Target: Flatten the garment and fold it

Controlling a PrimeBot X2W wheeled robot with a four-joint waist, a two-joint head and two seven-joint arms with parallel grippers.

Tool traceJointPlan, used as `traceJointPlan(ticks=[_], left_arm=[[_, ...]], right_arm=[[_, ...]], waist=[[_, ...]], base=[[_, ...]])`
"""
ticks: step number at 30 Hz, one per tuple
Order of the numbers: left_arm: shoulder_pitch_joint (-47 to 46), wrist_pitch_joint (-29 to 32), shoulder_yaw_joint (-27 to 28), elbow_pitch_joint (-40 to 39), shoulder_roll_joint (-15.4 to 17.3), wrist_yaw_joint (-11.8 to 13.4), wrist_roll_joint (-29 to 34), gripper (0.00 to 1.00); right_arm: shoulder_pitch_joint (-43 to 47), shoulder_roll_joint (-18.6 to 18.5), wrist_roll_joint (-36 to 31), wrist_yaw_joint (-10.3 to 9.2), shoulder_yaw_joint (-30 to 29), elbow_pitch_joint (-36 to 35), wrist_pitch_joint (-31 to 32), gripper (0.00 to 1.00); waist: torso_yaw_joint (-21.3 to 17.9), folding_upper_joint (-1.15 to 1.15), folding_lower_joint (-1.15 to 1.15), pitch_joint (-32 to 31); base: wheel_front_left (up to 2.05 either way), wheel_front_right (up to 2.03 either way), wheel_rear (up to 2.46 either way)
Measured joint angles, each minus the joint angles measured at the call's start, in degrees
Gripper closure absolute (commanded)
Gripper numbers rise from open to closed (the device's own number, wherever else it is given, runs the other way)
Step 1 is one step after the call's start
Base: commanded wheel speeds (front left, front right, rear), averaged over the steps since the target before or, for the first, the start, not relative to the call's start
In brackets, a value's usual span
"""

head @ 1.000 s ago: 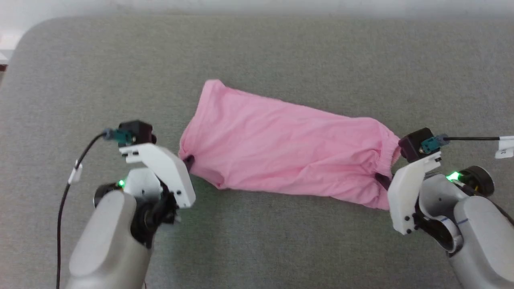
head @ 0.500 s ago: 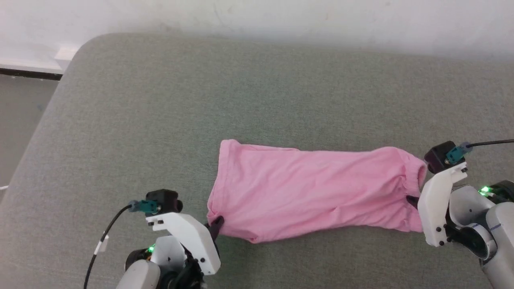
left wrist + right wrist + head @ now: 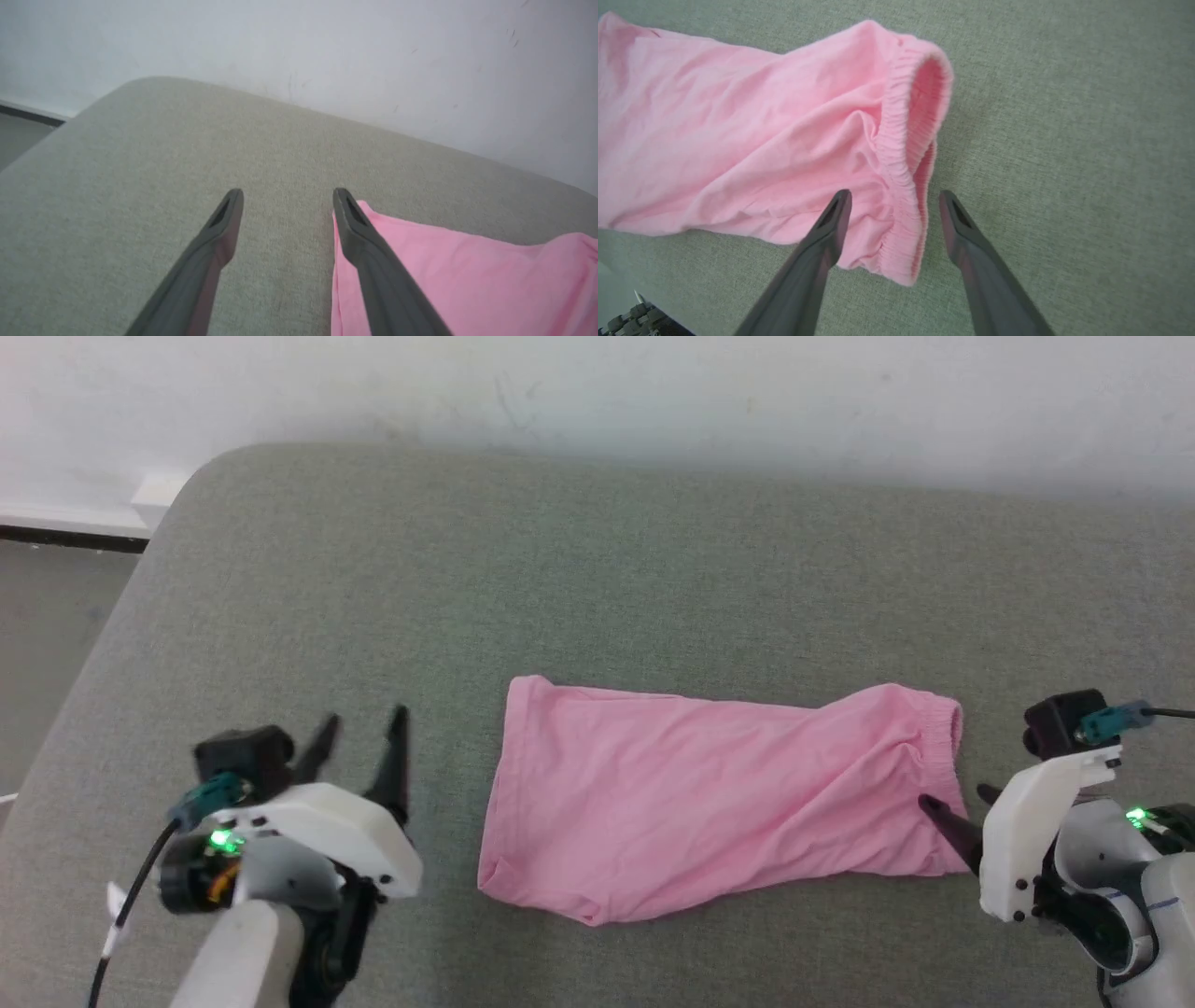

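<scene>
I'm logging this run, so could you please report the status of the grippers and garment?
Left gripper open, beside the garment. Right gripper open, fingers either side of the hem band. Cloth lying on grey cushion, wrinkled, unfolded.

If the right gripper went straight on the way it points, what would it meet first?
Likely the gathered hem band of the garment, lying between the open fingers of the right gripper and just ahead; tip height above it is unclear.

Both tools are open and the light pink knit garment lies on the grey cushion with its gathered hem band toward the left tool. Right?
No: the gathered hem band of the light pink knit garment lies toward the right tool, as the right wrist view shows. The rest holds.
</scene>
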Motion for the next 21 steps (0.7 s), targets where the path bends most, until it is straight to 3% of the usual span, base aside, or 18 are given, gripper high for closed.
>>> traceJointPlan(ticks=[4, 8, 14, 21], left_arm=[[0.0, -12.6, 1.4, -2.6, 2.1, 1.2, 6.6, 0.00], [-0.1, -23.0, 1.8, -2.9, 2.3, 2.0, 11.2, 0.00], [-0.1, -25.7, 1.7, -3.2, -0.2, 2.8, 14.9, 0.00], [-0.8, -25.8, 2.8, -7.0, -3.3, 2.0, 19.9, 0.00]], right_arm=[[1.4, 3.3, -3.7, 0.00, -4.9, -4.2, 0.4, 0.00], [0.6, 6.8, -8.5, 0.00, -7.5, -6.1, 3.0, 0.00], [-3.7, 9.7, -15.5, 0.00, -9.8, -2.9, 6.8, 0.00], [-5.4, 9.8, -16.8, 0.00, -8.3, 3.1, 8.3, 0.00]], waist=[[-0.6, 0.00, 0.00, -0.2], [-1.0, 0.00, 0.01, 0.5], [-1.2, 0.00, 0.01, 2.5], [-0.7, 0.00, 0.02, 5.2]], base=[[0.00, 0.00, 0.00], [0.00, 0.00, 0.00], [0.00, 0.00, 0.00], [0.00, 0.00, 0.00]])
